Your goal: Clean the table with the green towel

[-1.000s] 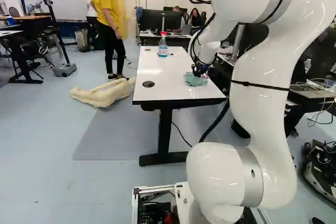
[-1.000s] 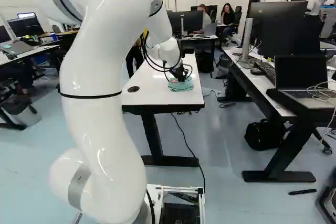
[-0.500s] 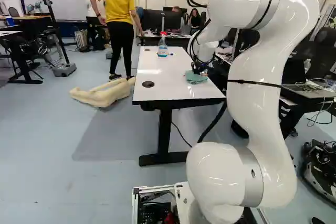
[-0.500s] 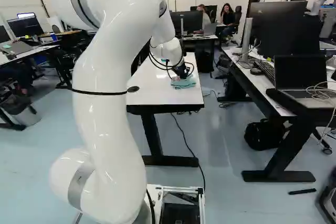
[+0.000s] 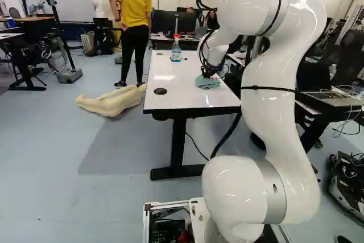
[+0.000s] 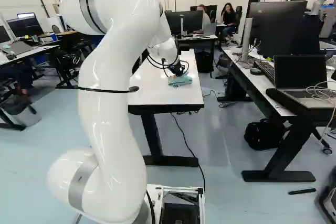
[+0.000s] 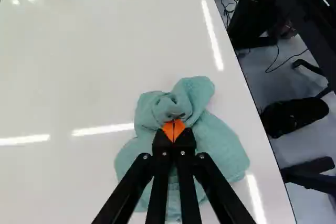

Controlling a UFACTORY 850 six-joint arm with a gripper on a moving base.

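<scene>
The green towel lies crumpled on the white top of the table, near one long edge, the one toward the right of the left base view. Its middle is drawn up into a bunched fold, and the rest spreads out loosely under the jaws. The jaws are closed on that fold, their orange pads together at the tips with cloth puckered around them. A faint pinkish patch shows on the table just beside the towel.

The white arm rises at the right of the left base view and bends over toward the table, its wrist end low above the towel. Farther along the table, well apart from the towel, a spray bottle with a red head and blue liquid stands upright. A dark round grommet is set into the near part of the tabletop, toward the other long edge.

On the floor beside the table, at the left of the left base view, lies a pale figure shaped like legs. A black cable hangs beneath the table and reaches the floor.

At the right of the right base view, a desk carries a laptop, a keyboard and a large monitor. A black bag sits on the floor under that desk.
</scene>
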